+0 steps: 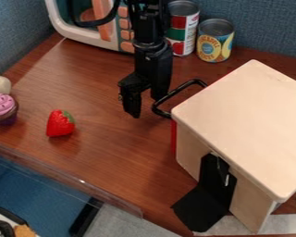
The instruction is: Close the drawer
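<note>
I see grey-blue walls (268, 28) rising along the back and far left of my brown wood table (113, 139). A clear strip (83, 183) edges the near left, catching a small glint; beyond it I make out grey floor (126, 224).

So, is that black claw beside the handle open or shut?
Open: the gripper has its two fingers apart, with the brown tabletop showing between them, next to the black handle.

Soft light is coming from above, the box top (249, 120) is glowing, and the clear edge (83, 182) is shining a little.
</note>
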Robot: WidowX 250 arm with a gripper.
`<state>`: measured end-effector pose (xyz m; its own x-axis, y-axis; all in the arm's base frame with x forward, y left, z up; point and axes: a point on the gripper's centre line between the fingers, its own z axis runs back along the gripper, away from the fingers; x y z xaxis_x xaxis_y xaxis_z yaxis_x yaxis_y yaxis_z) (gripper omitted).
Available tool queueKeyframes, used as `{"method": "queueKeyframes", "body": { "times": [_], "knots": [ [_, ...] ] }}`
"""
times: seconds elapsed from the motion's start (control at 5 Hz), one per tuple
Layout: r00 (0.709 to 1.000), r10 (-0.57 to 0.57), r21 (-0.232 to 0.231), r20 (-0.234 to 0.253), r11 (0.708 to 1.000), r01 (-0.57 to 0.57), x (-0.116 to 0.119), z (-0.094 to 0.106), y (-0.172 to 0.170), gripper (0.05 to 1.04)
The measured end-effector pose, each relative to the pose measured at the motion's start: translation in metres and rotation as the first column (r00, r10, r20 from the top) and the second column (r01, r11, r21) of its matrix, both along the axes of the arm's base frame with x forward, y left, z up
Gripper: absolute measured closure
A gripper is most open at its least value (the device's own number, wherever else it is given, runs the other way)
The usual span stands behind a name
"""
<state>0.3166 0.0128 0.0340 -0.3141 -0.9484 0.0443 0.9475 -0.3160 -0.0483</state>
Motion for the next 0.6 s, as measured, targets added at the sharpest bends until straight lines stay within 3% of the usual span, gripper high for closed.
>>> {"method": "queueKeyframes", "body": {
  "times": [0.6],
  "knots": [
    [0.999, -0.041, 0.000, -0.002, 0.999, 0.041, -0.024, -0.001, -0.018, 0.083]
  ]
}}
